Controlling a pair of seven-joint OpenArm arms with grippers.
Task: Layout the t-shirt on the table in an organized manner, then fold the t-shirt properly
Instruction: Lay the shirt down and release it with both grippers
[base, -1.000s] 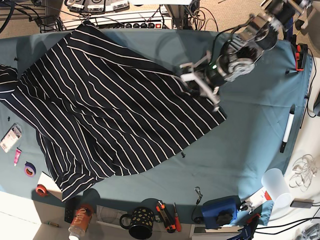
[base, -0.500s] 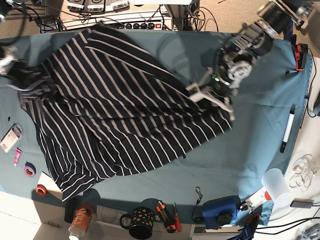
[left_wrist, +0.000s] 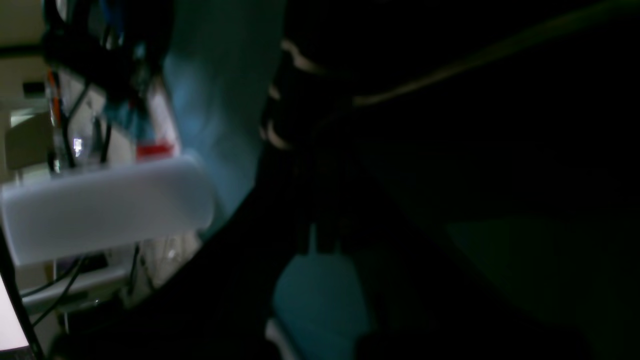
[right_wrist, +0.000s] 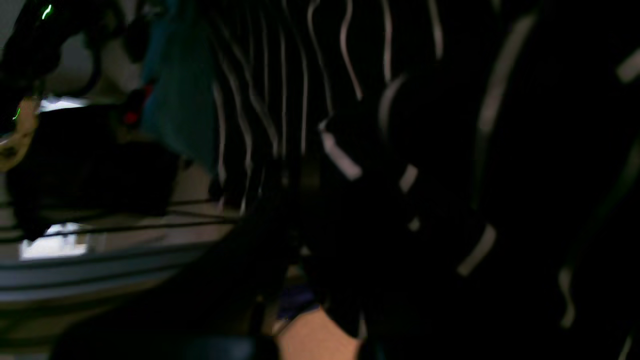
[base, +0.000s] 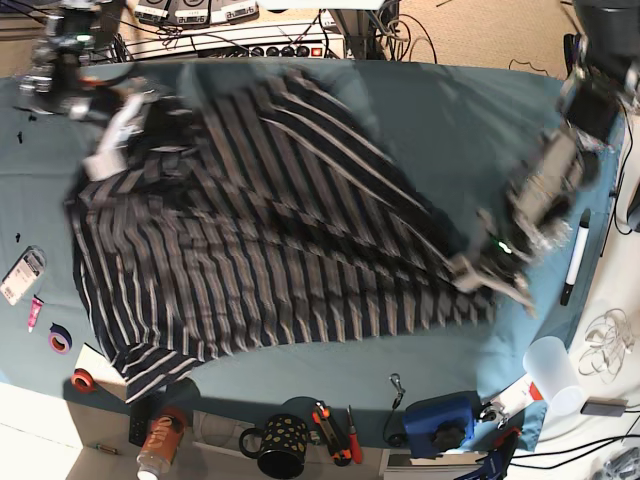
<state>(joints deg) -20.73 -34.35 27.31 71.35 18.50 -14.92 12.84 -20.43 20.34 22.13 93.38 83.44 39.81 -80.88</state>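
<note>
Here, front edge first.
Front edge of the table (base: 440, 345): a black mug with pale dots (base: 272, 447), an orange-topped bottle (base: 162, 440), orange-handled cutters (base: 328, 432), a metal clip (base: 397, 385), a blue box (base: 438, 420) and a clear plastic cup (base: 555, 370). No writing on any of them can be read.
Left edge: two tape rolls (base: 61, 338), a pink tube (base: 33, 312) and a small white packet (base: 21, 274); its print is too small to read.
Right edge: a white marker (base: 575, 258) lying on the teal cloth, label unreadable.
T-shirt (base: 260, 250): the dark shirt with thin white stripes is spread across the left and middle of the table, blurred, stretched between the two grippers; its lower left corner hangs past the front edge.
Left gripper (base: 490, 275): at the shirt's right corner, jaws shut on that corner; the left wrist view is mostly dark cloth with teal beside it and the clear cup at its left.
Right gripper (base: 105, 120): at the far left, jaws closed on the shirt's bunched upper edge; the right wrist view shows striped folds in the middle and right of the picture.
Far side: beyond the table stands a power strip (base: 290, 48) among cables, with no legible lettering.
</note>
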